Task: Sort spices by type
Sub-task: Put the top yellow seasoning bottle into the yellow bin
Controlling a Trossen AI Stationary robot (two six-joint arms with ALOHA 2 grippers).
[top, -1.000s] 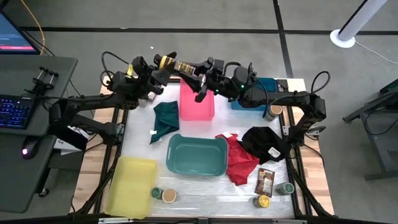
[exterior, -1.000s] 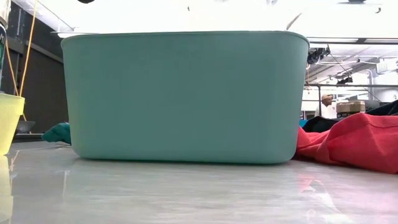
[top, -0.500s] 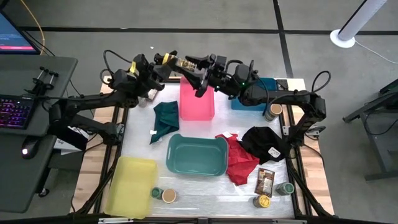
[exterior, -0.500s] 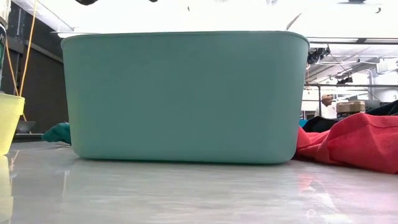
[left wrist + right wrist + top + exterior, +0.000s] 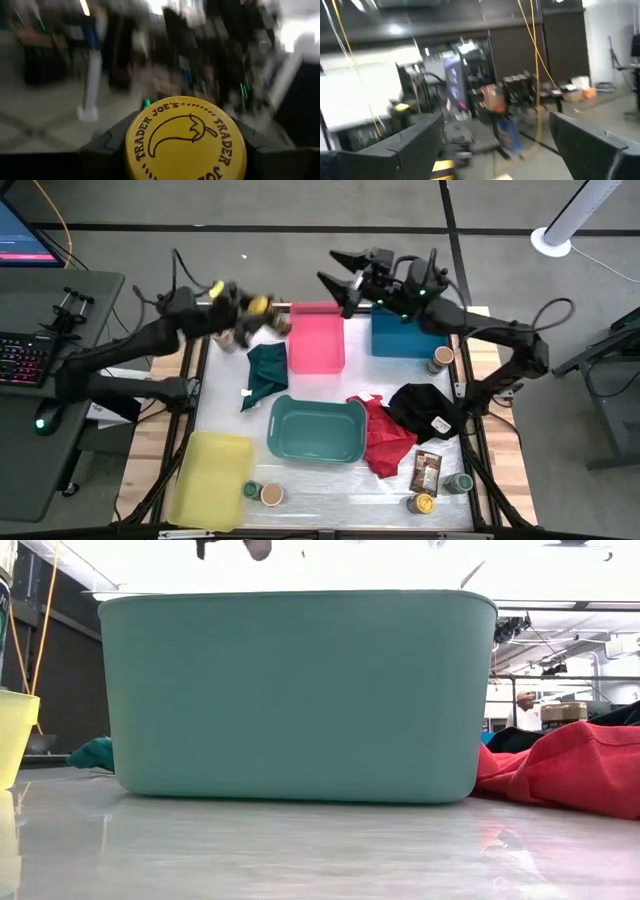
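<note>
Grey floor surrounds the white table (image 5: 225,405) on every side. Held clamped in the left gripper (image 5: 262,308) above the table's far left edge, beside the pink bin (image 5: 317,340), is a yellow-lidded jar (image 5: 186,141). The right gripper (image 5: 338,270) is seen with fingers wide apart and empty, beyond the far edge near the blue bin (image 5: 405,335). Other jars (image 5: 262,493) and a brown packet (image 5: 426,471) are lined along the near edge, around the teal bin (image 5: 316,430) and yellow bin (image 5: 209,477).
</note>
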